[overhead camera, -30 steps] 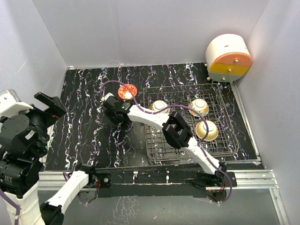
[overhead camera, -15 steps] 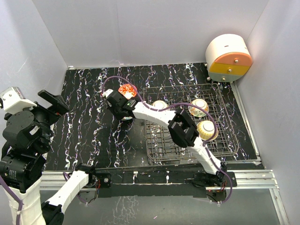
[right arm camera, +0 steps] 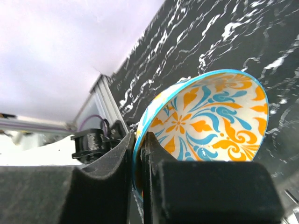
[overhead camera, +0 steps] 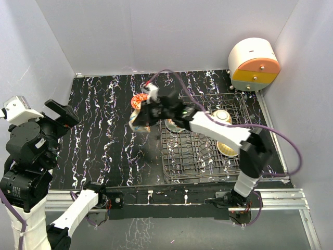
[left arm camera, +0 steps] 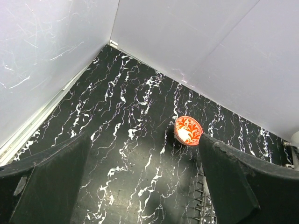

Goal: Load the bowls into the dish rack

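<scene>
Bowl, patterned orange and blue inside, is clamped by its rim between the narrow right fingers, beside the dish rack; left fingers gape wide, holding nothing.

- Table: black top with white marble veining, filling the middle of the frame.
- Walls: pale and plain, meeting in a corner at upper left.
- Red bowl: right of centre, resting on the table, its white-patterned inside turned toward the camera.
- Left gripper: the two dark fingers sit at lower left and lower right, spread wide, nothing between them.
- Rack: a few wires show at bottom, beside the right-hand finger; the rest is hidden.
</scene>
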Robot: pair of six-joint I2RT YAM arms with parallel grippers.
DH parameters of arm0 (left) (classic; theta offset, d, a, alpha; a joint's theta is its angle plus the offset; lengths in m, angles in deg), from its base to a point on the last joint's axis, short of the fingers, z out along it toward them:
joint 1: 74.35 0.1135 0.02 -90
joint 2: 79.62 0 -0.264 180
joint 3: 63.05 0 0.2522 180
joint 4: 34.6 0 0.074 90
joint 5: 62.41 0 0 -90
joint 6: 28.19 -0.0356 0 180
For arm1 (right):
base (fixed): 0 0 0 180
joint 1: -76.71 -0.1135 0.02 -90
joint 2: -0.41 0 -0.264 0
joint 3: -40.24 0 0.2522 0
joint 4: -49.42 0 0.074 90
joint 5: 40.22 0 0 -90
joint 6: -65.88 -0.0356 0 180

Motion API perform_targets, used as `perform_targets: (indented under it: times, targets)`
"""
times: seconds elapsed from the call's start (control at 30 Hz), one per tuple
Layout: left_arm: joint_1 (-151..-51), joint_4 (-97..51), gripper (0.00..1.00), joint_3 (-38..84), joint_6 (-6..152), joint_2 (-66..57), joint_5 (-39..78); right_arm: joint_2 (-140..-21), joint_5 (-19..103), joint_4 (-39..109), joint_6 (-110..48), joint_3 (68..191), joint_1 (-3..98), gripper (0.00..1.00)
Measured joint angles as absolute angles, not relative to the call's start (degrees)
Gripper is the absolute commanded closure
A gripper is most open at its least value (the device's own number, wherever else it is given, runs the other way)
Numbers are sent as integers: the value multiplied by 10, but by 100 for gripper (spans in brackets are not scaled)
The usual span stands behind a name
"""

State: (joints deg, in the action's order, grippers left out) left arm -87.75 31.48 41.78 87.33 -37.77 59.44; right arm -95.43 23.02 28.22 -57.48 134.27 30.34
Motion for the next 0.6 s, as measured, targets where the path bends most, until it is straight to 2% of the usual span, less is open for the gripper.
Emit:
perform_targets:
  times: [0.23,0.6]
  targets:
    - [-878,315,3,418,874,-378,581,-790,188,386,-686,1168,435,92]
    - [-878,307,3,418,876,-370,553,-695,145,481,-827,936,497,92]
